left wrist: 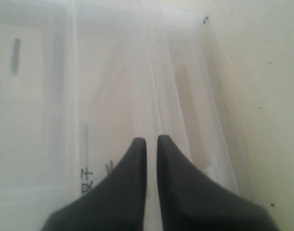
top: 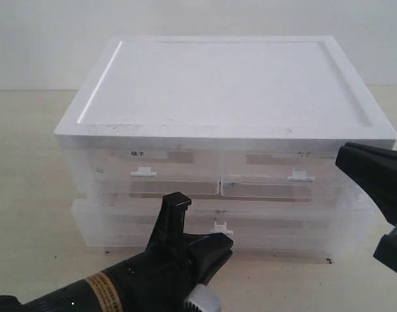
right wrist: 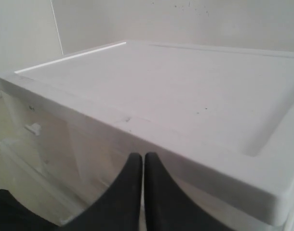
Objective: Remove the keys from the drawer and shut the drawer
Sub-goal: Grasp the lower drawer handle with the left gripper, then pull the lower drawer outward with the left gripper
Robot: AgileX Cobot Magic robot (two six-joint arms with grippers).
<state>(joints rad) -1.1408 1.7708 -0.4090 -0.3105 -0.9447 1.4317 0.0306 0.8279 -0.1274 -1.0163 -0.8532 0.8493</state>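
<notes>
The white-topped cabinet [top: 224, 78] stands with its low translucent front jutting out past the upper ones. Low down is the full-width drawer [top: 283, 235], with a small white centre handle [top: 220, 227]. No keys show in any view. My left gripper [top: 208, 246] is low in front of the cabinet, just left of and below that handle. Its fingers are nearly together with only a narrow slit and nothing between them [left wrist: 151, 140]. My right gripper [top: 355, 162] hovers by the cabinet's right front corner, shut and empty [right wrist: 143, 155].
Two half-width drawers [top: 159, 168] [top: 270, 170] with small white handles sit under the white top. The cabinet rests on a pale tabletop [top: 29, 195], with a white wall behind it. Floor or table surface shows beside the cabinet [left wrist: 272, 96].
</notes>
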